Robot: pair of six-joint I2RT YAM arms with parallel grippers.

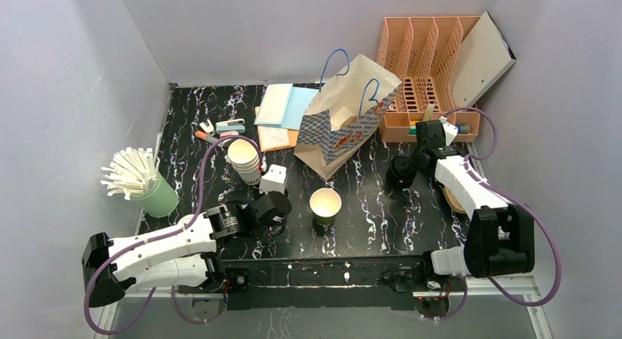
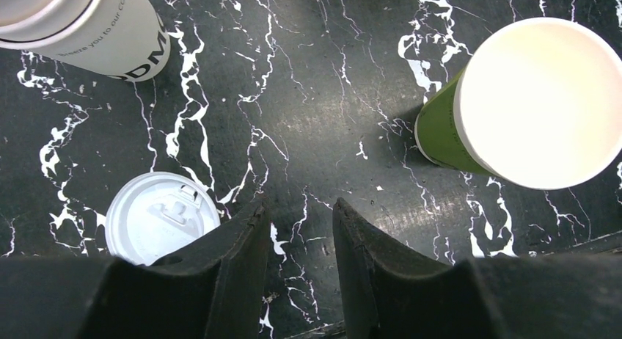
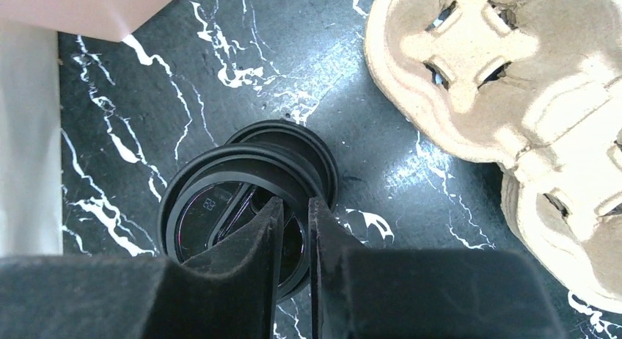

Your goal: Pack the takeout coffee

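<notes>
Cup: the dark green takeout coffee cup (image 1: 326, 205) stands upright and lidless, its pale inside showing, on the black marbled table (image 1: 374, 214), at 6 o'clock of the paper bag (image 1: 345, 126).
My left gripper (image 2: 301, 210): fingers parted over bare table, grasping nothing; the cup sits at 2 o'clock, apart from them.
White lid (image 2: 158, 214): flat, just beside my left fingers at 9 o'clock.
Cream cups (image 2: 88, 27): stacked at 11 o'clock; "ODM" reads clearly, the smaller line is cut off.
My right gripper (image 3: 295, 203): fingers nearly together astride the rim of the stacked black lids (image 3: 220, 199); I cannot tell whether they pinch it.
Pulp cup carrier (image 3: 513, 82): at 2 o'clock of my right fingers.
Bag print: blue checks, red marks, unreadable.
</notes>
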